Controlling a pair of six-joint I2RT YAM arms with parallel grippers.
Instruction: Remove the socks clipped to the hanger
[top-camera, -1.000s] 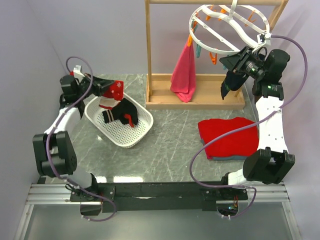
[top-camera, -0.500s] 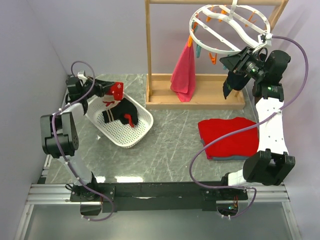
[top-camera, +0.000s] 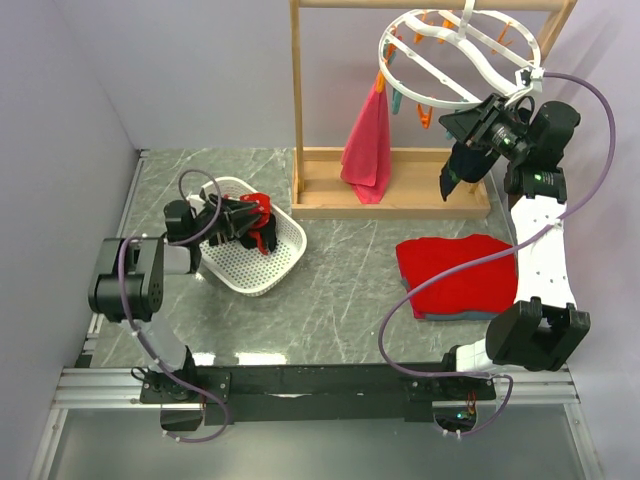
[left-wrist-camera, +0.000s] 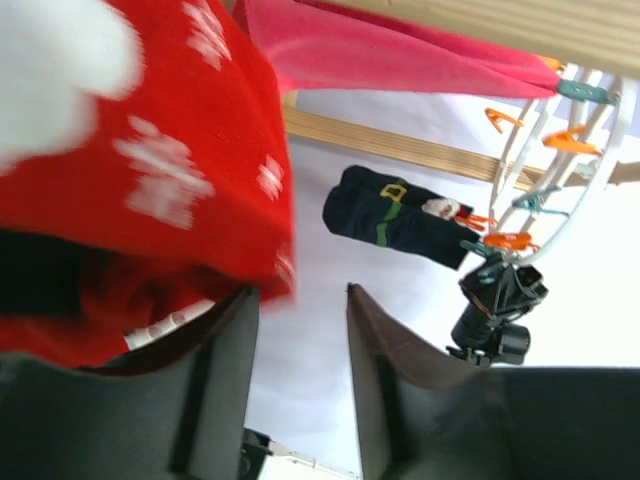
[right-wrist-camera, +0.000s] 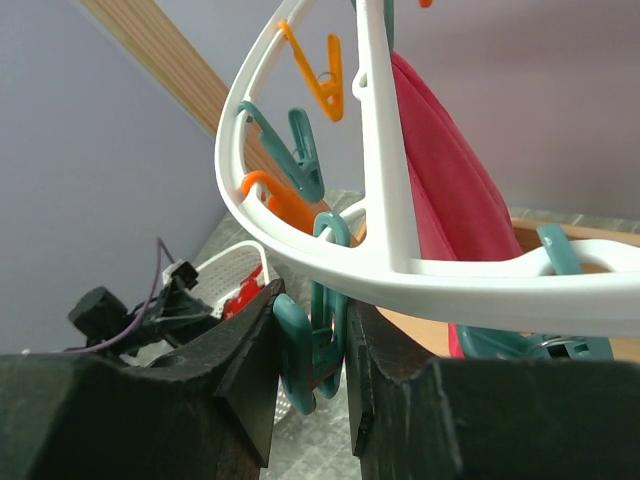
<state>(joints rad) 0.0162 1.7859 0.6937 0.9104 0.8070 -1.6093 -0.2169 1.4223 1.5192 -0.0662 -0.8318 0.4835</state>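
Observation:
The white ring hanger (top-camera: 421, 63) hangs from the wooden rack at the top right, with orange and teal clips. One dark sock (top-camera: 462, 172) hangs from it; in the left wrist view this sock (left-wrist-camera: 395, 212) shows green and white marks. My right gripper (top-camera: 464, 127) is up at the ring's rim, shut on a teal clip (right-wrist-camera: 310, 345) under the white ring (right-wrist-camera: 385, 180). My left gripper (top-camera: 250, 215) is above the white basket, open with nothing between its fingers (left-wrist-camera: 225, 350). A red snowflake sock (left-wrist-camera: 150, 150) lies against its left finger, and red and black socks (top-camera: 258, 225) lie in the basket.
The white perforated basket (top-camera: 290, 255) sits at the left of the table. The wooden rack frame (top-camera: 298, 90) stands at the back with a pink towel (top-camera: 368, 145) hanging on it. A folded red cloth (top-camera: 455, 275) lies by the right arm.
My left arm has folded down from the far left over the basket, and the red snowflake sock it held is out of its jaws. The right arm has stayed put.

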